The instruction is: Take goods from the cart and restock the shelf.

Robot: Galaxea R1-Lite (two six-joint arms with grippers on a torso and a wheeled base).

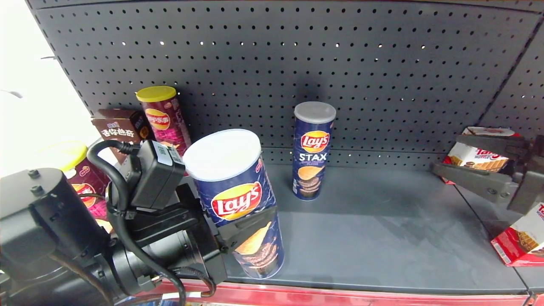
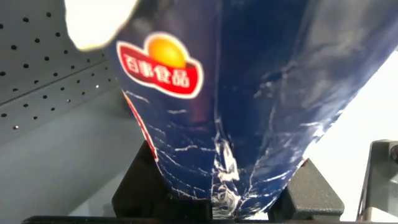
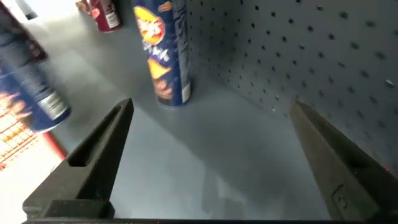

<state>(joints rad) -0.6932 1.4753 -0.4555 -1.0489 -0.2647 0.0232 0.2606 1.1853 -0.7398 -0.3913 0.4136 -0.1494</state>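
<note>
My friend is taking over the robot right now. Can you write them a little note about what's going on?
Left hand: shut on the held blue chip can, which is tilted, with its base at the front edge of the shelf.
Right hand: open, holding nothing, above the shelf's right side near the wafer boxes.
Done: the standing blue can is upright near the pegboard.
Left: stand the held can up, let go, then probably fetch more from the cart.

Blown-out glare at left; soft shadows across the shelf [image 1: 382, 238]
</note>
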